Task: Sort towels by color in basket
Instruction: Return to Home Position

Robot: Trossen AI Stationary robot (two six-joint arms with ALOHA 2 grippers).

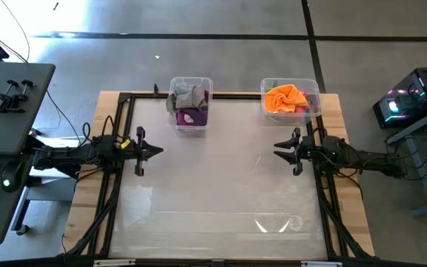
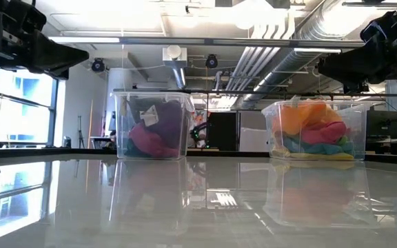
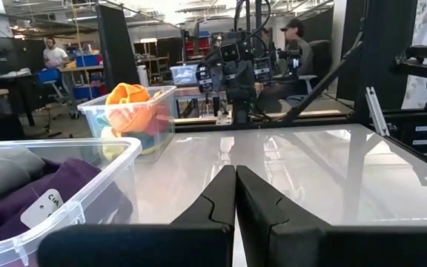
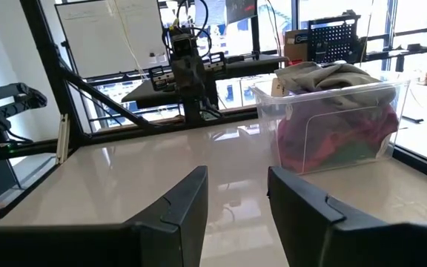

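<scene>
Close in, my left gripper (image 1: 156, 150) hung over the left side of the counter (image 1: 213, 208), fingers pressed tight together. Opposite, my right gripper (image 1: 279, 153) hovered over the right side, fingers spread apart. The two pointed at each other, well apart.

Farther back, at the counter's far edge, stood the left bin (image 1: 191, 79). The grey towel (image 1: 187, 96) was heaped on top, the purple towel (image 3: 65, 178) lay under it, and the magenta towel (image 4: 332, 137) sat low against the clear wall. Well to its right was the right bin (image 1: 311, 84). There the orange towel (image 1: 285, 98) crowned the pile, with the pink towel (image 2: 321, 131) beneath, then the light blue towel (image 2: 298, 143), and the yellow towel (image 2: 309, 155) at the bottom.

Beyond the counter, a person (image 3: 296, 44) sat in the room.
</scene>
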